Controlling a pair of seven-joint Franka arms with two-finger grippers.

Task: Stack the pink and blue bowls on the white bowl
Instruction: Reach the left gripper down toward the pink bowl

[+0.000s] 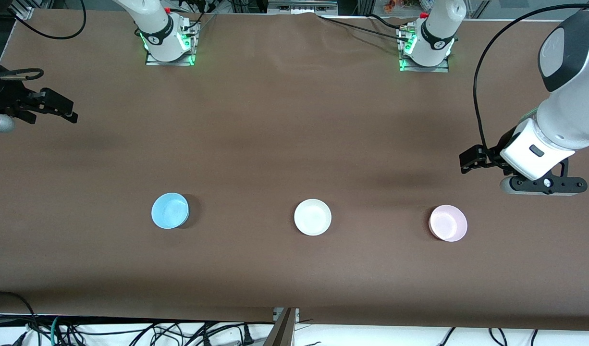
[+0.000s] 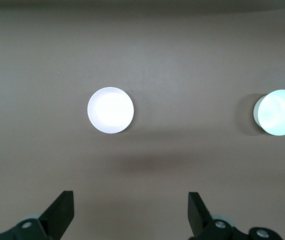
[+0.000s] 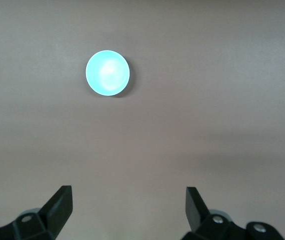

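Three bowls stand apart in one row on the table (image 1: 294, 120): one blue bowl (image 1: 170, 210) toward the right arm's end, one white bowl (image 1: 312, 217) in the middle, one pink bowl (image 1: 447, 222) toward the left arm's end. Left gripper (image 2: 130, 212) and right gripper (image 3: 128, 207) hang over bare table, fingers spread, empty.

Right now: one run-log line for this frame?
stage: not started | left gripper: open, aloft | right gripper: open, aloft | blue bowl, white bowl, pink bowl: separate, unstacked
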